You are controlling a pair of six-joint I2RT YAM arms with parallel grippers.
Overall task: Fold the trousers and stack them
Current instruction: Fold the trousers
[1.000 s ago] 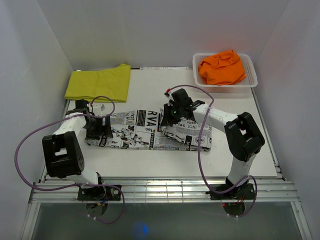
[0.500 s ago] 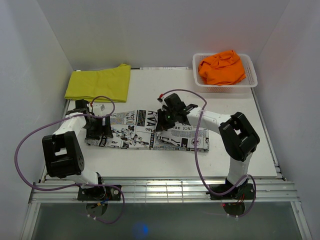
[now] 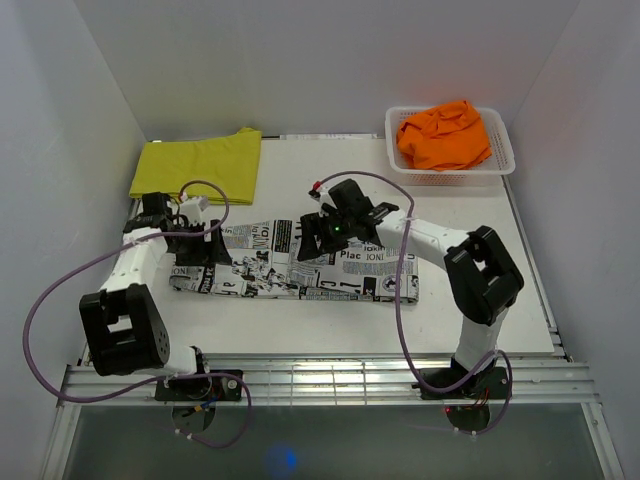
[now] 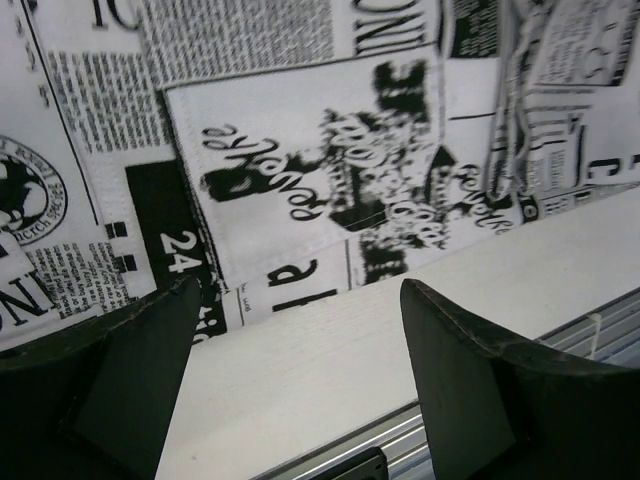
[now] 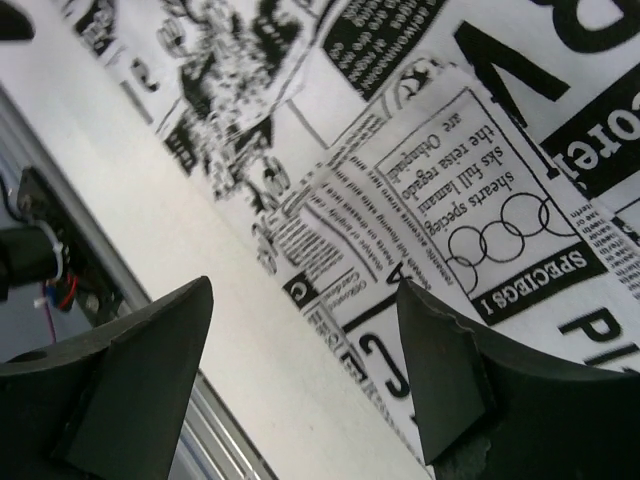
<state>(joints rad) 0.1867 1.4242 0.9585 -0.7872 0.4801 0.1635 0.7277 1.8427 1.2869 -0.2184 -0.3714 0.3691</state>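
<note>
Judged roughly a third done; saw yellow trousers (image 3: 198, 165) folded flat at upper left; print trousers (image 3: 300, 265) a long strip at centre, unstacked; orange trousers (image 3: 445, 135) bunched in basket (image 3: 505, 152), upper right; left gripper (image 4: 300, 290) and right gripper (image 5: 305, 290) spread, holding nothing.

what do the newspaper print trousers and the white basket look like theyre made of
Newspaper print trousers: soft woven cloth, matte; stitched seams and creases show up close. White basket: probably moulded plastic, judging by its thin, open lattice wall.
</note>
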